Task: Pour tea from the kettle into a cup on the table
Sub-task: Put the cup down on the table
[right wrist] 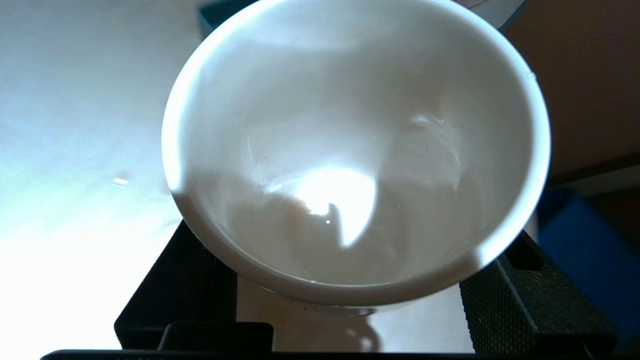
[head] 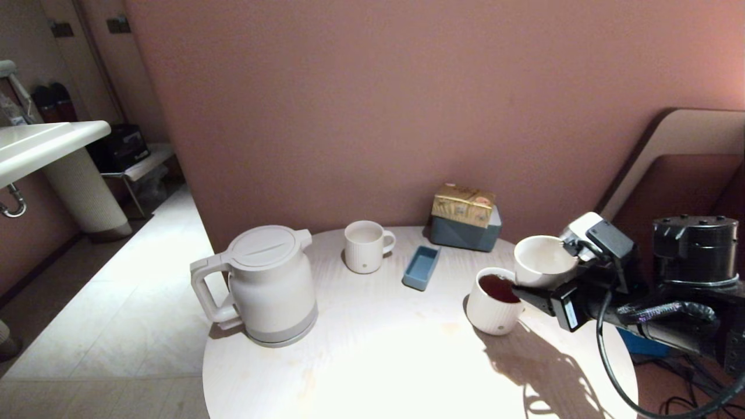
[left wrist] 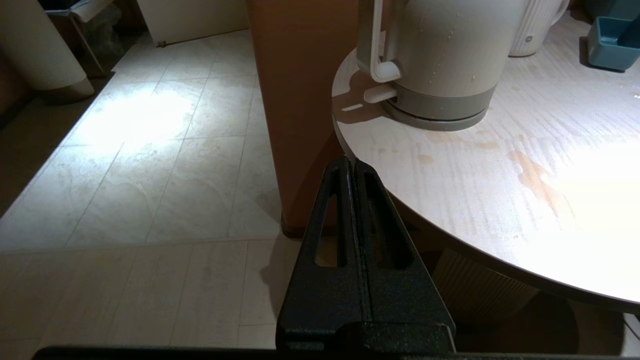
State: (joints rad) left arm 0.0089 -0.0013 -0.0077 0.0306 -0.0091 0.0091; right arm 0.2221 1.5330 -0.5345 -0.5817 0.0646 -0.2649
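Note:
The cream-white kettle (head: 270,285) stands upright at the left edge of the round pale table (head: 378,361), lid on, handle pointing left; its base also shows in the left wrist view (left wrist: 445,50). At the right side, my right gripper (head: 547,272) is shut on a smooth white cup (head: 538,259), held tilted just above the table. That cup (right wrist: 350,150) looks empty inside, with a black finger (right wrist: 530,305) on each side. Dark tea (head: 499,288) fills a ribbed white cup (head: 493,308) right below it. My left gripper (left wrist: 352,162) is shut, parked beside the table's left edge.
A ribbed mug with a handle (head: 365,247) stands at the back, with a small blue tray (head: 421,267) and a grey box holding a yellow packet (head: 465,224) to its right. Brownish stains (left wrist: 535,175) mark the tabletop. A sink (head: 41,145) is far left.

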